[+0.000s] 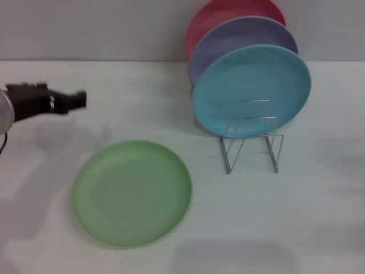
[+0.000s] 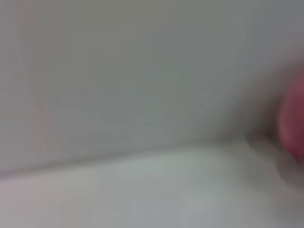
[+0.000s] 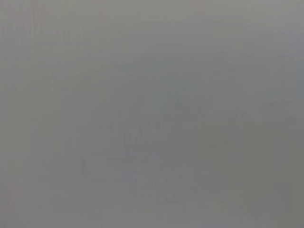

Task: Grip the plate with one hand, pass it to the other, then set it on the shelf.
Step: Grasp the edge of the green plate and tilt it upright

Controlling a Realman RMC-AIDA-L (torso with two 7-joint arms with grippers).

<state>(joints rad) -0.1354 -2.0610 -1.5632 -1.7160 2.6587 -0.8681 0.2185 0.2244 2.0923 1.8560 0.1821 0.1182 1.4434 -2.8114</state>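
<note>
The light green plate lies flat on the white table in the head view, front left of centre. The silver wire rack stands to its right, with its front loops bare. My left gripper comes in from the left edge, above and behind the plate's left side, apart from it and holding nothing. The right gripper is out of view in every frame. The right wrist view shows only a plain grey surface.
A turquoise plate, a lavender plate and a pink plate stand upright in the back of the rack. The pink plate's edge shows in the left wrist view. A grey wall runs behind the table.
</note>
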